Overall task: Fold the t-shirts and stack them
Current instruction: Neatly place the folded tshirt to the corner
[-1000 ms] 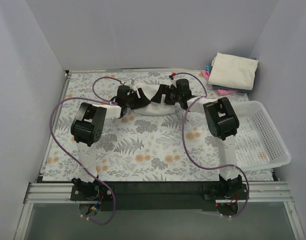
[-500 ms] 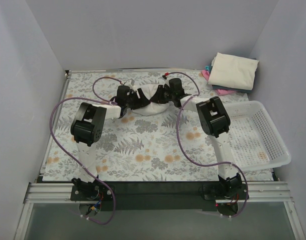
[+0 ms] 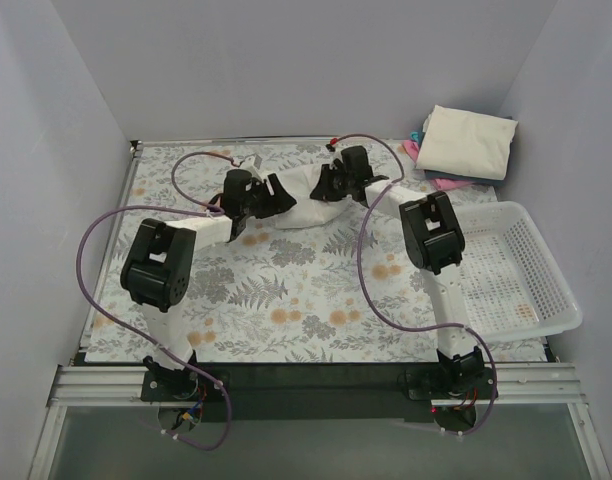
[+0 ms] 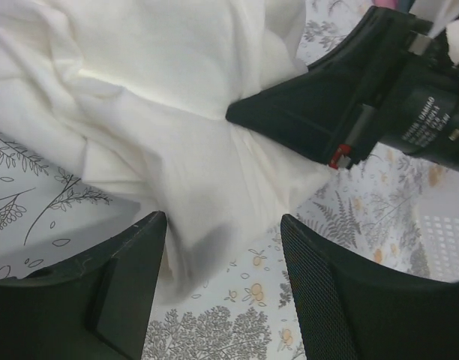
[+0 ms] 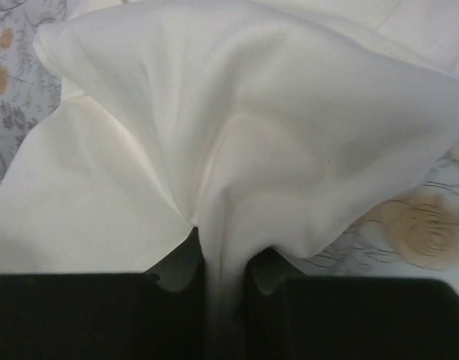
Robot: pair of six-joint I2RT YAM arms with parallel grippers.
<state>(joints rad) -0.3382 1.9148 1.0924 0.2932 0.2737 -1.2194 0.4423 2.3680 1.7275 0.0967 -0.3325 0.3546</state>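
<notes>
the right gripper (image 5: 223,262) was clamped on a ridge of the cream t-shirt (image 5: 237,127) just ahead of it. the left gripper (image 4: 222,229) hung with jaws apart over the cloth's edge (nothing gripped) and needed to pinch one layer only.

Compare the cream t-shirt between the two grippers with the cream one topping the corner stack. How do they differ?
The middle t-shirt is bunched and creased; the stack's top t-shirt is folded into a flat rectangle. The middle t-shirt is pinched by the right gripper; the top t-shirt is untouched. Both are plain cream cloth.
</notes>
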